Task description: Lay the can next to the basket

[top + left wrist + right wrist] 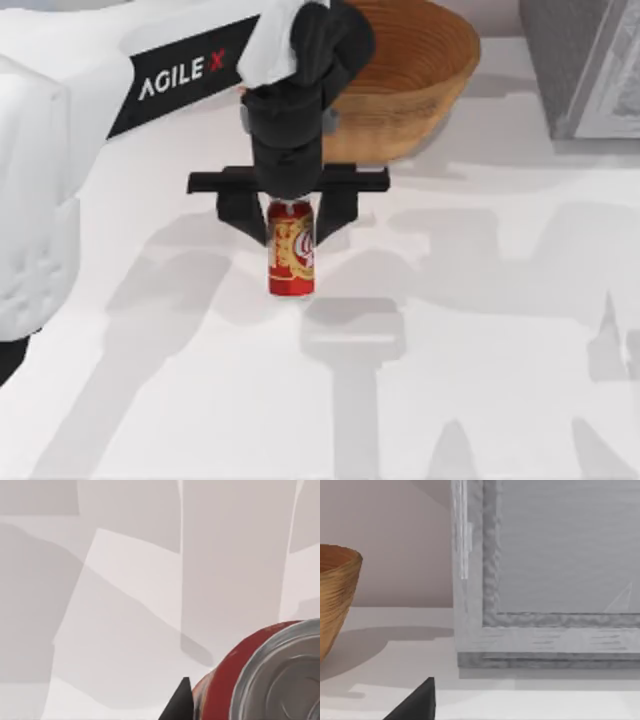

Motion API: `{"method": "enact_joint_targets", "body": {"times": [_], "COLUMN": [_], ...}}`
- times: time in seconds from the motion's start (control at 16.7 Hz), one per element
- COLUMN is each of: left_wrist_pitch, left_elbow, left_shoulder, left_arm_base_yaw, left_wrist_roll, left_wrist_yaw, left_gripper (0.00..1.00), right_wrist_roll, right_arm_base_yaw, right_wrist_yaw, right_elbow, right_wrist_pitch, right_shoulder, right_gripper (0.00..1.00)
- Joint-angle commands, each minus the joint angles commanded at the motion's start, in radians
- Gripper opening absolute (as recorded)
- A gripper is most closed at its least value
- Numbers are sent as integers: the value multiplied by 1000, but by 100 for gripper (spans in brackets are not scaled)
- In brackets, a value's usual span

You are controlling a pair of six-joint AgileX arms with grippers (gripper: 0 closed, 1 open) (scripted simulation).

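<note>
The can (291,248) stood near the middle of the white table (480,380), red and orange-yellow with a pale emblem on its side. It sat between the two black fingers (240,215) of the left gripper (289,215), which reached down over it from the far side. The fingers flanked the can's upper part closely on both sides, one on each side of the body, so the pincer looked closed on the can. Whether the can's base touched the table or hung just above it could not be told.

In the left wrist view the can (260,680) showed its silver end and red wall, with one dark fingertip (180,705) right against it.

The basket (410,80) lay beyond the can, toward the table's far edge, partly covered by the left arm (180,75). Its tan ribbed wall and wide rim were plain to see, and it stood apart from the can. In the right wrist view the basket (335,595) stood on the table near a grey framed block (545,580).

That grey block (590,60) filled the far right corner in the top view.

Of the right gripper, one dark fingertip (417,702) appeared in its own wrist view, and its state could not be told.
</note>
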Motion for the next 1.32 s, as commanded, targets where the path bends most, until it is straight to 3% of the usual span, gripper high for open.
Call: {"method": "enact_joint_targets", "body": {"times": [0.18,0.96,1.32], "left_wrist_pitch": [0,0,0], "left_elbow": [0,0,0], "left_shoulder": [0,0,0], "left_arm_base_yaw": [0,0,0], "left_wrist_roll": [0,0,0], "left_wrist_yaw": [0,0,0], "left_gripper": [0,98,100], "right_wrist_roll": [0,0,0], "right_arm_base_yaw": [0,0,0], "right_wrist_yaw": [0,0,0], "right_elbow": [0,0,0], "right_wrist_pitch": [0,0,0], "right_shoulder": [0,0,0], "right_gripper": [100,100,100]}}
